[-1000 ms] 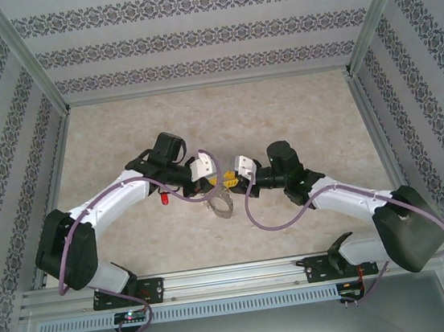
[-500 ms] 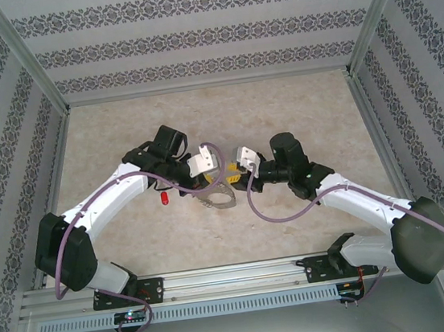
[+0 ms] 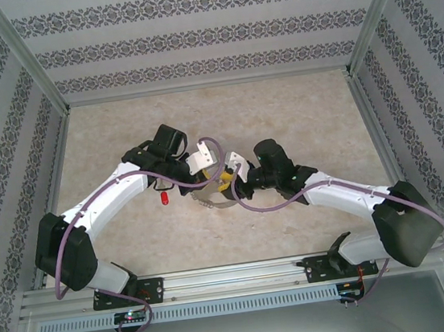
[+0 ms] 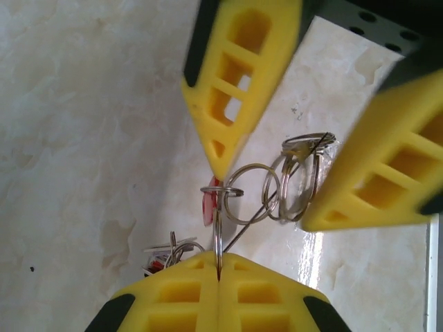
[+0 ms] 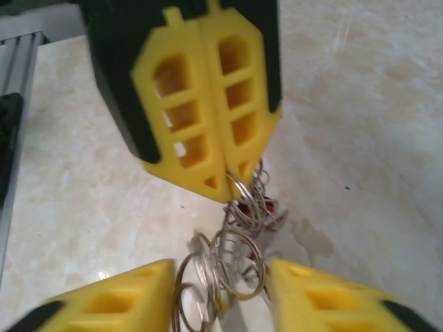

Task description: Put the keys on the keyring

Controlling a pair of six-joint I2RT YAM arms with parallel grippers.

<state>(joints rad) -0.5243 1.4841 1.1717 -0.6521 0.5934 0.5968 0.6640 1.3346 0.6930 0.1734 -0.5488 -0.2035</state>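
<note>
Left tool point(image 4: 219, 271): closed, pinching the thin keyring point(image 4: 218, 235) edge-on between its tips, at mid-table point(image 3: 297, 116). Small rings point(image 4: 252, 194) are strung along the loop, and a red tag point(image 4: 208, 207) shows just behind it. Right tool point(image 5: 221, 270): open, one finger on either side of the small rings, just beside the left tool. Key point(image 3: 164, 198), red: loose on the table, left of the keyring, near the left arm.
</note>
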